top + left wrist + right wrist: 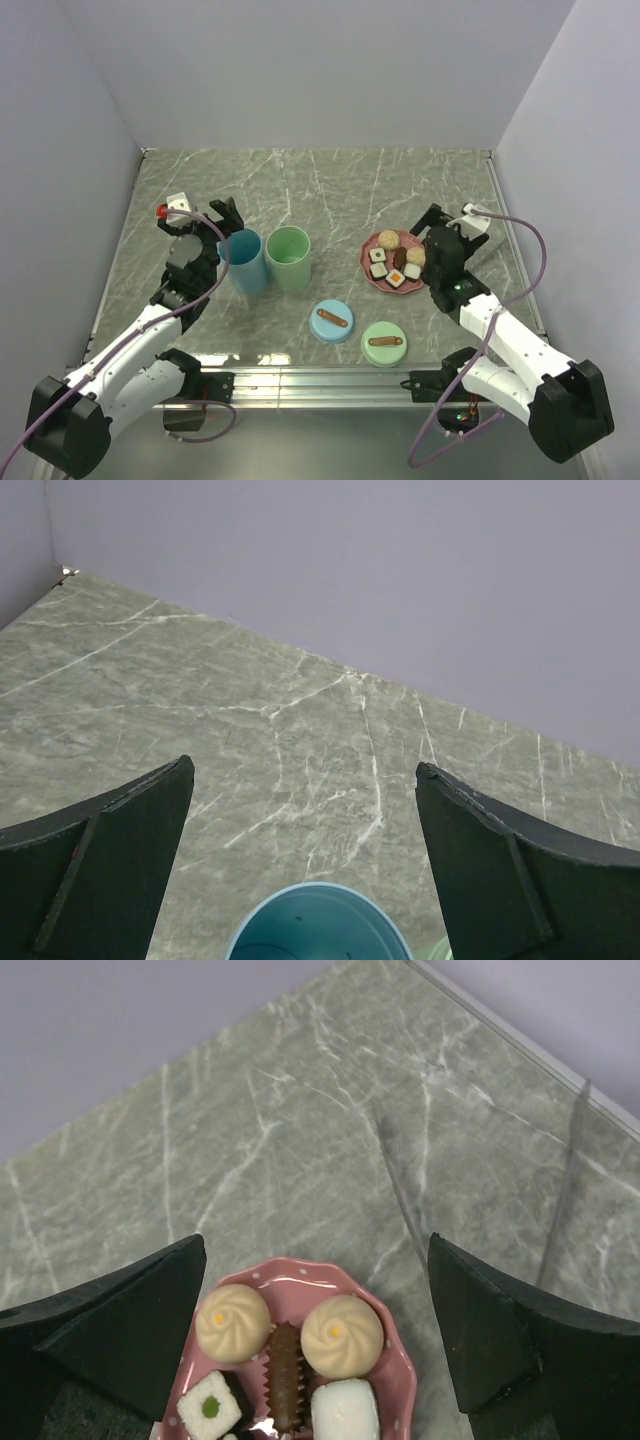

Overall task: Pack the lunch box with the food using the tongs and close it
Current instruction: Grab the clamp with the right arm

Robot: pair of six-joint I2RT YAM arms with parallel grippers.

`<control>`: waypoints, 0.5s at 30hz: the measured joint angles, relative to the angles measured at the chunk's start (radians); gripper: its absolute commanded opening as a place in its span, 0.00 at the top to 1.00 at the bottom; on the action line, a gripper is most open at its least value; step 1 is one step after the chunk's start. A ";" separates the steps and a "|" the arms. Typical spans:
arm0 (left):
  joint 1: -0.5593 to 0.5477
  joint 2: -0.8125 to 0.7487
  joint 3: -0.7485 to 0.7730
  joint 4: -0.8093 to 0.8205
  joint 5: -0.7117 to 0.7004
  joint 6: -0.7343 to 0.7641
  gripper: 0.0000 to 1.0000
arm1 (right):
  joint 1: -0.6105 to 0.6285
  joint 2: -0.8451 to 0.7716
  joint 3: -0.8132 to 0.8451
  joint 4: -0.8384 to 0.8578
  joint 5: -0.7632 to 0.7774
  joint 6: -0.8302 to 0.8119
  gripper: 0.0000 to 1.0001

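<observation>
Glossy pink plate (300,1283), smooth matt food pcs (341,1335), marble-look tabletop (300,1140)

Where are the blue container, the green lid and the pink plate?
blue container (246,270), top external view, outer wall.
green lid (385,355), top external view, its top face.
pink plate (292,1280), right wrist view, bare far rim.

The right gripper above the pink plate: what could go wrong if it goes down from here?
1. The right gripper hangs over the plate with its jaws open and no tongs in them, so descending may squash the food.
2. The left gripper hangs open just above the blue cup, which stands upright close beside the green cup; a nudge might tip both.
</observation>
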 measured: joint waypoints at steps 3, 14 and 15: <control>0.000 -0.013 -0.013 0.008 0.005 0.001 0.01 | 0.000 0.048 0.062 -0.119 0.031 0.072 0.01; 0.028 0.028 -0.020 0.014 0.060 0.003 0.01 | -0.151 0.235 0.246 -0.459 -0.026 0.233 0.01; 0.040 0.029 -0.020 0.013 0.073 -0.001 0.00 | -0.168 0.256 0.247 -0.471 -0.036 0.235 0.02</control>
